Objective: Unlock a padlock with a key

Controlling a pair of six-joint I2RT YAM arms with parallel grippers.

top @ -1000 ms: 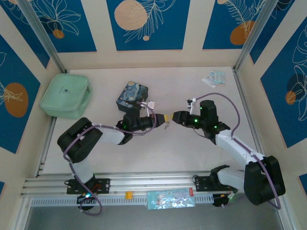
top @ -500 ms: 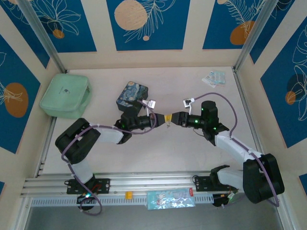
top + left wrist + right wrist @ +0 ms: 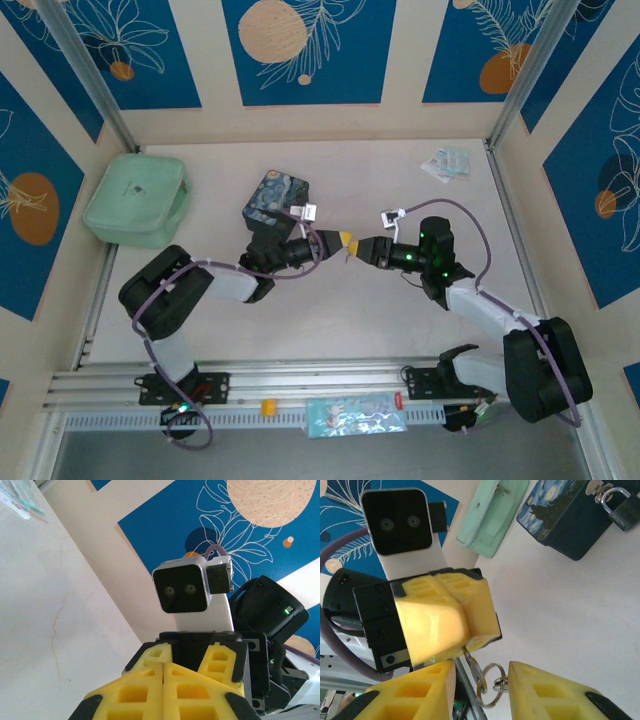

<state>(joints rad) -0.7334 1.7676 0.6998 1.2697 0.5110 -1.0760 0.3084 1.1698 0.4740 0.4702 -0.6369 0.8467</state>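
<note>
Though tiny, key point(image 3: 466, 656) in left claw point(image 3: 472, 637).

left claw point(image 3: 463, 632) pinching key point(image 3: 469, 676), padlock point(image 3: 622, 513) on tin point(image 3: 560, 522)

Bright, even overhead light, soft shadows, sharp focus, slight wide-angle edge distortion.

Yellow left tool point(image 3: 345, 241), starry-night blue tin point(image 3: 560, 520), mint-green case point(image 3: 492, 515), dark padlock point(image 3: 623, 516), silvery key ring point(image 3: 488, 685).
</note>
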